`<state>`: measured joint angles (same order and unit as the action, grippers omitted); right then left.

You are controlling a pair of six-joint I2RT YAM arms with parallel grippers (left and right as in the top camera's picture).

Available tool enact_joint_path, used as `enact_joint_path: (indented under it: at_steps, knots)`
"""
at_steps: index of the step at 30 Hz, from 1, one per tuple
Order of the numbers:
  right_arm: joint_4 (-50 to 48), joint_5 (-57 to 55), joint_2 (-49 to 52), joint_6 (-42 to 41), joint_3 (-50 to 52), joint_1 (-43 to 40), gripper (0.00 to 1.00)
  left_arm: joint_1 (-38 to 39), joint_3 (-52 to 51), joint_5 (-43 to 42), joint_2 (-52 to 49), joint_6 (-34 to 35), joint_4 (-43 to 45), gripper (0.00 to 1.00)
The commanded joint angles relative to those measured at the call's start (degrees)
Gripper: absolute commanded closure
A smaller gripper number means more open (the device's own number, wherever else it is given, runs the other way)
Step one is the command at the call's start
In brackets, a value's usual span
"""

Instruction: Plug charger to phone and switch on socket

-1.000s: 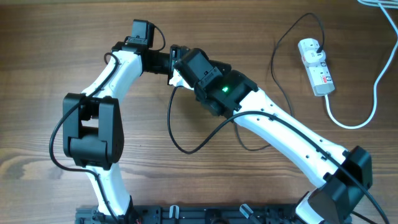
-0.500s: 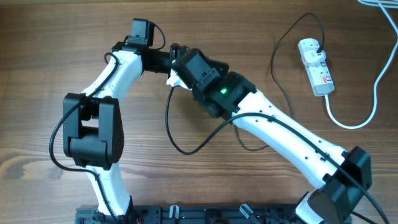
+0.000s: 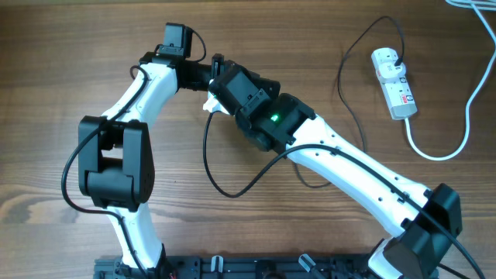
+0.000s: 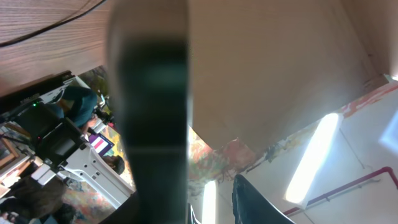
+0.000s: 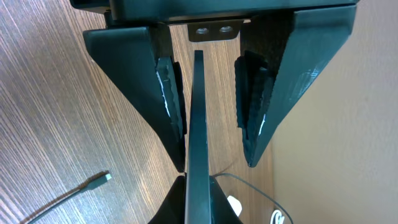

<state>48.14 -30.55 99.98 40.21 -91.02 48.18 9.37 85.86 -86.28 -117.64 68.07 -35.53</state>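
So everything was bunched up well to the left of the socket (image 3: 394,84) on the bench (image 3: 62,77). Farthest from the socket, the left pincer (image 3: 208,76) pointed in at the right one. Honestly I couldn't tell how wide it was: the overhead hid its jaws behind the other arm, and its own camera gave a blur over part of its fingertips, the bench and the room.

Just beside it, a bit nearer the socket, the phone (image 5: 198,124) showed up edge-on as a thin dark slab. The right pincer (image 5: 215,167) was clamped narrow on it, one pad on each side.

The charger (image 3: 205,159) wasn't in the phone. Its plug tip (image 5: 106,178) lay loose on the wood near that pincer. The black cable looped across the bench under the right arm and ran over to a white adapter (image 3: 385,56) sitting at one end of the socket. The socket's thick white cord (image 3: 457,147) curled away on its far side.
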Motion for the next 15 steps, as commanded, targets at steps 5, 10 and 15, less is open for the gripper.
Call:
enact_joint_path:
  at_steps: [5, 10, 15]
  knots:
    - [-0.83, -2.1, 0.15, 0.26, -1.16, -0.02, 0.96, -0.11, -0.09, -1.36, 1.73, -0.07, 0.22, 0.66]
    - [-1.51, -2.1, 0.15, 0.22, -1.16, -0.02, 0.96, -0.11, -0.09, -1.36, 1.73, -0.07, 0.22, 0.69]
    - [-2.56, -2.1, 0.15, 0.13, -1.16, 0.2, 0.96, -0.15, -0.09, -1.36, 1.73, -0.07, 0.22, 0.76]
